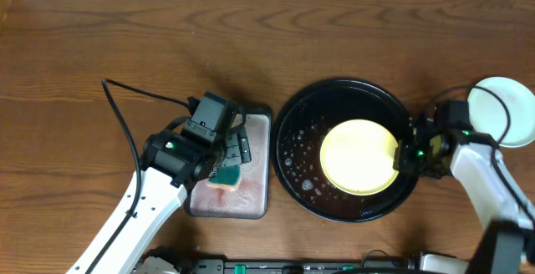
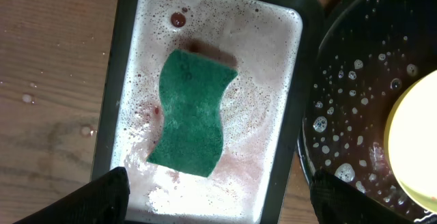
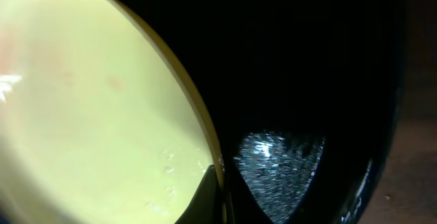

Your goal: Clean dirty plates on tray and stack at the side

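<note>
Right gripper (image 1: 405,157) on yellow plate (image 1: 355,157) rim

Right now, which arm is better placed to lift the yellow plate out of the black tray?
Right. The right gripper sits at the right edge of the yellow plate, a fingertip at its rim. The left gripper hangs open over the sponge in the grey tray, off the black tray.

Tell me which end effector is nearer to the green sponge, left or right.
Left. The left end effector hangs open well above the sponge in the grey tray. The right end effector is far off, at the yellow plate's rim in the black tray.
</note>
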Robot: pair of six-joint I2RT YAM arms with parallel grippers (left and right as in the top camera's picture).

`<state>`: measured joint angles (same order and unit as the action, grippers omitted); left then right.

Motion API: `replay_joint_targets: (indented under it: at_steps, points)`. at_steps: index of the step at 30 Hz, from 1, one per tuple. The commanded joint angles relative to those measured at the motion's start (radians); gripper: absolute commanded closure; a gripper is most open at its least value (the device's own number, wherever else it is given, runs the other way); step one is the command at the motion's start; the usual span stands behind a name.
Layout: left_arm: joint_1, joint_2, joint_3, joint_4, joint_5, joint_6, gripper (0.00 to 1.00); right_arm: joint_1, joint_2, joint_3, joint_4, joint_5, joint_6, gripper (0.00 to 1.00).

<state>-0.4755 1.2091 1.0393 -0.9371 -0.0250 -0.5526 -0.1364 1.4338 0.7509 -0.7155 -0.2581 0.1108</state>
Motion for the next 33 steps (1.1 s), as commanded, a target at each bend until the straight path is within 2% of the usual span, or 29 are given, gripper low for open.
replay_joint_targets:
  at_steps: [1,7,12,18,25,29,33]
  points:
    - [0.004,-0.001,0.005,-0.003,-0.001,-0.001,0.15,-0.006,-0.137,0.023,0.01,-0.048,-0.068,0.99]
    - [0.004,-0.001,0.005,-0.003,-0.001,-0.001,0.15,0.021,-0.311,0.023,0.051,0.034,-0.09,0.99]
    - [0.004,-0.001,0.005,-0.003,-0.001,-0.001,0.15,0.156,-0.43,0.028,0.137,0.254,-0.091,0.99]
    - [0.004,-0.001,0.005,-0.003,-0.001,-0.001,0.15,0.473,-0.519,0.034,0.149,0.703,-0.197,0.99]
    - [0.004,-0.001,0.005,-0.003,-0.001,-0.001,0.15,0.89,-0.486,0.034,0.155,1.259,-0.314,0.99]
    - [0.004,-0.001,0.005,-0.003,-0.001,-0.001,0.15,1.071,-0.446,0.034,0.156,1.504,-0.357,0.99]
    - [0.004,-0.001,0.005,-0.003,-0.001,-0.001,0.15,1.159,-0.409,0.034,0.159,1.617,-0.382,0.99]
